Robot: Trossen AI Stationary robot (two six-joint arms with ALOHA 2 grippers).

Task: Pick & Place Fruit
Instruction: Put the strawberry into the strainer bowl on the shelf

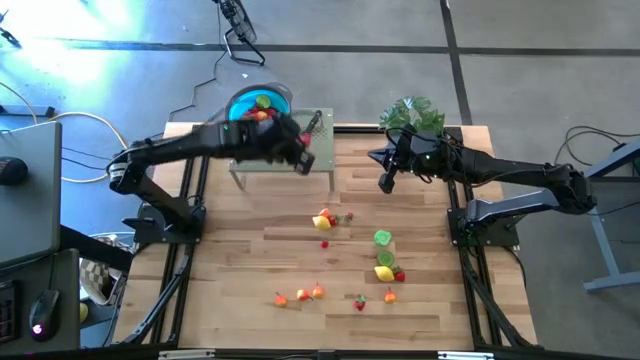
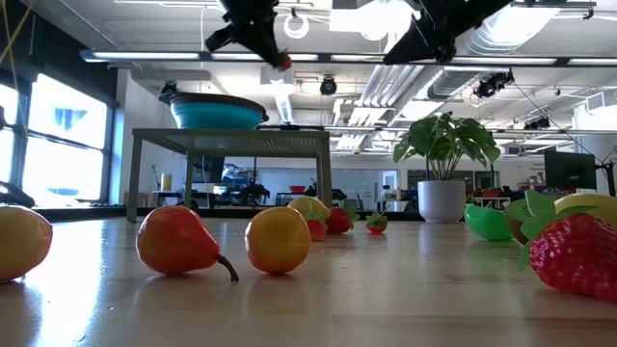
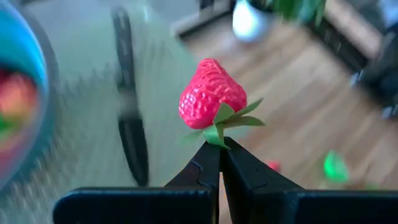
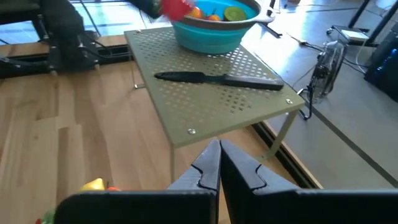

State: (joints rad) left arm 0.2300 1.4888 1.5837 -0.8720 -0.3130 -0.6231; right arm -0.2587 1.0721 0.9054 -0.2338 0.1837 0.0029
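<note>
The left gripper (image 3: 221, 144) hangs over the small metal stand (image 1: 250, 168), its fingers pinching a strawberry (image 3: 210, 93) by the green leaves, near the blue bowl (image 1: 259, 103). The right gripper (image 4: 219, 149) waits by the potted plant (image 1: 412, 113), fingers pressed together, while more fruit (image 1: 383, 268) lies scattered on the wooden table (image 1: 240, 270).

The high view looks steeply down on the whole table (image 1: 330, 290). The low view sits at tabletop height, close behind scattered fruit (image 2: 277, 240), facing the room. Each wrist view looks past its own fingers; both share the perforated stand (image 4: 211, 99) and blue bowl (image 4: 214, 28), the bowl at the left edge in the left view and at the top in the right.
</note>
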